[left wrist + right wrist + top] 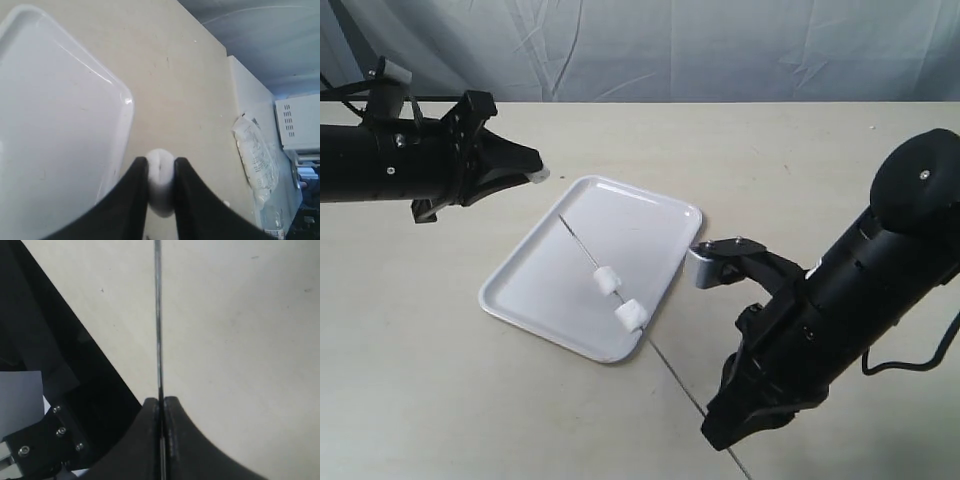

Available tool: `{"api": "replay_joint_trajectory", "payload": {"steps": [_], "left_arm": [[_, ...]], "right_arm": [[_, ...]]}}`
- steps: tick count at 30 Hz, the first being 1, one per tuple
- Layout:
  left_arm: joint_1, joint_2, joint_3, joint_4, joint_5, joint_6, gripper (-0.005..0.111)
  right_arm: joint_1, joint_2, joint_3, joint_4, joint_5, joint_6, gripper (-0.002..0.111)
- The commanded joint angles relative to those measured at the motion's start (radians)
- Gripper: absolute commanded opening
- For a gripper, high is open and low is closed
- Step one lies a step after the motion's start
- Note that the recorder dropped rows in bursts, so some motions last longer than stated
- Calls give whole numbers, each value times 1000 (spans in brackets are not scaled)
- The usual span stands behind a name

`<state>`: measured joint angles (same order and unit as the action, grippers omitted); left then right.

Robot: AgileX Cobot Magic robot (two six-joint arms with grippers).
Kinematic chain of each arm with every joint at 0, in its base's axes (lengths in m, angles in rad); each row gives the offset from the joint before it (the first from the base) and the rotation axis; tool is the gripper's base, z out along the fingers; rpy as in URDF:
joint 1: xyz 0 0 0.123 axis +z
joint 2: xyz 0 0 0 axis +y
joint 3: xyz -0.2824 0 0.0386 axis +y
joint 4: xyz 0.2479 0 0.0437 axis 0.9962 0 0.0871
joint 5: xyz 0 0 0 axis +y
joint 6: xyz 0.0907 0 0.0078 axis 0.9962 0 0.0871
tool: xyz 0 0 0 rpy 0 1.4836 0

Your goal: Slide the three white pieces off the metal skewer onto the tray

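The left pincer [161,162] pinches one white piece [160,197], seemingly just outside the tray [520,285] rim, but released here, it likely lands in the tray. The right pincer [160,401] grips the metal skewer [158,315], which carries two more pieces [606,281] over the tray.

You have two white pieces [607,281] on the skewer [576,238] above the tray [525,290]; left gripper [532,173] pinches third white piece [541,176].

Beige table [520,420], pale curtain [670,50], plastic bag [256,160], white appliance [299,122]

tray [630,220] white | pieces [606,280] white | skewer [577,238] grey | table [420,400] beige | backdrop [720,50] pale blue-grey | arms [380,165] black
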<state>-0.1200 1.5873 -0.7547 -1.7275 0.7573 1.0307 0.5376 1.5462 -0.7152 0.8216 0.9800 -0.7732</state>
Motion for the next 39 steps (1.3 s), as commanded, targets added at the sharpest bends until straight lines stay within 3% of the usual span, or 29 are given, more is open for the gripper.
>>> {"api": "replay_joint_trajectory", "payload": {"steps": [1, 10, 13, 17, 21, 23, 27, 39], "left_arm": [[0, 1, -8, -17, -24, 6, 18], [-1, 122, -8, 253, -54, -34, 23], [-6, 188, -8, 247, -52, -29, 29], [-39, 281, -8, 100, -66, 90, 31], [-29, 282, -16, -15, 118, 142, 31], [-23, 273, -16, -17, 301, 159, 31], [-23, 273, -23, -17, 464, 157, 31], [-23, 273, -27, -17, 464, 157, 31]], "right_arm": [[-5, -31, 5, -1, -3, -4, -1], [-8, -56, 3, -12, -68, 150, -1], [-8, -56, 1, -16, -77, 166, -1], [-8, -56, 1, -14, -107, 180, -1], [-8, -54, 1, 16, -147, 180, -1], [-8, -42, 1, 77, -202, 182, -1], [-8, 12, 1, 258, -224, 136, -1], [-6, 44, 1, 422, -117, -18, -1]]}}
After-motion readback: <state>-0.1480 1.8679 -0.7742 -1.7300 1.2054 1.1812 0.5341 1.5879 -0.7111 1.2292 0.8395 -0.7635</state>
